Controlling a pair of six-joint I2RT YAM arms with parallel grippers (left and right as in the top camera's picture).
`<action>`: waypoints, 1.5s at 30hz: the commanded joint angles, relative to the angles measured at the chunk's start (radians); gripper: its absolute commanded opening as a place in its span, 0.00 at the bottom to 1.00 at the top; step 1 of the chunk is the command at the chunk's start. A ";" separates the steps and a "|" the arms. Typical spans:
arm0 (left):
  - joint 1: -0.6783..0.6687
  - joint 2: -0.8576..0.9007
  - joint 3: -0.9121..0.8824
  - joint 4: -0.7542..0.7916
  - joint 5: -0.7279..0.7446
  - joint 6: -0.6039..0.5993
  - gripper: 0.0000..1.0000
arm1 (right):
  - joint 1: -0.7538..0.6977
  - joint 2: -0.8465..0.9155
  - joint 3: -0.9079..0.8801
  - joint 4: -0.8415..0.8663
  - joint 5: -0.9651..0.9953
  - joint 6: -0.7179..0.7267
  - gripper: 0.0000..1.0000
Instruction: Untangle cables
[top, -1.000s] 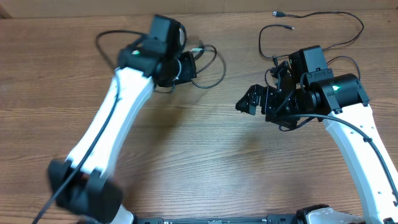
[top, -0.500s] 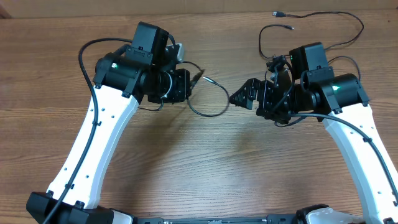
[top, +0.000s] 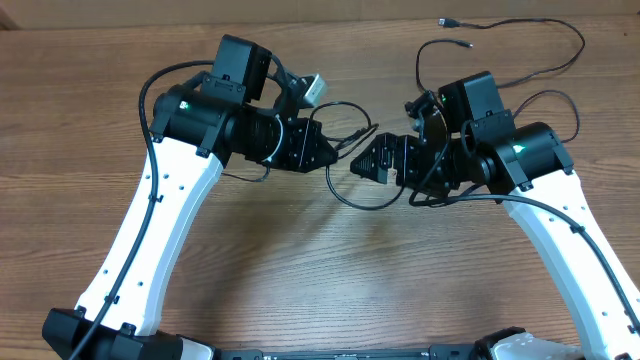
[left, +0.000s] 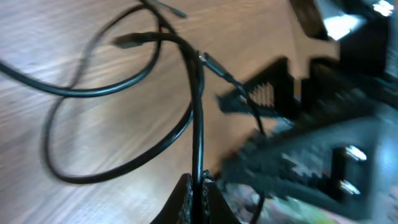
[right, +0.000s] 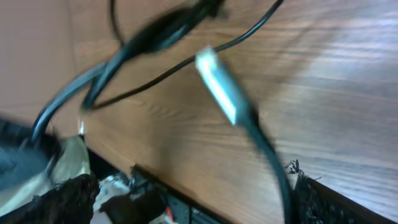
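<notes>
My left gripper (top: 333, 156) is shut on a thin black cable (left: 198, 118), which rises straight from between its jaws (left: 200, 186). From there the cable (top: 350, 205) hangs in a loose loop over the wooden table, between the two grippers. My right gripper (top: 364, 164) is open and faces the left one a short way off. In the right wrist view a cable with a silver plug (right: 217, 87) runs down just inside the right finger of that gripper (right: 193, 202), which grips nothing. A second cable (top: 462, 43) lies at the far right.
The second cable trails along the table's back edge, with another plug end (top: 446, 20) there. A silver camera is mounted on the left wrist. Both white arms reach in from the front corners. The table is brown wood (top: 300, 280).
My left gripper has swung right towards the table's middle, carrying its cable. My right gripper has moved left to meet it. The hanging loop now lies between them.
</notes>
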 joint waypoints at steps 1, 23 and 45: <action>-0.003 -0.005 0.009 -0.005 0.222 0.069 0.04 | 0.001 -0.002 -0.005 0.016 0.070 0.001 1.00; 0.010 -0.006 0.009 -0.017 -0.037 -0.199 0.04 | 0.000 -0.002 -0.005 -0.174 0.772 0.374 1.00; 0.006 -0.005 0.009 -0.108 -0.148 0.031 0.04 | -0.006 0.032 -0.005 -0.095 0.660 0.382 1.00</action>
